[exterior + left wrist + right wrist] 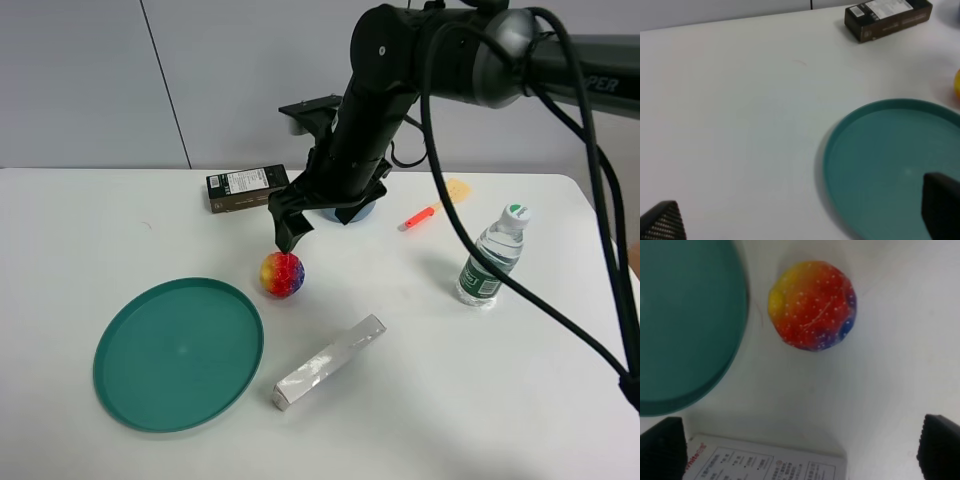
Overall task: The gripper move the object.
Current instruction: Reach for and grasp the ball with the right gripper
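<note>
The rainbow ball [282, 274] rests on the white table [120, 230], just beyond the far right rim of the green plate [178, 352]. My right gripper [287, 236] reaches across the middle and hangs just above and behind the ball without touching it. In the right wrist view the ball [812, 305] lies ahead of the open gripper [801, 447], whose dark fingertips [662, 447] stand wide apart. My left gripper [801, 217] is open and empty over the table near the plate [890, 160]. A sliver of the ball [957, 85] shows at that view's edge.
A black box [247, 187] lies at the back. A blue bowl [352, 213] is mostly hidden behind the right arm. A white carton [328, 373] lies in front of the ball. An orange spatula [420, 215] and a water bottle [492, 256] stand to the right.
</note>
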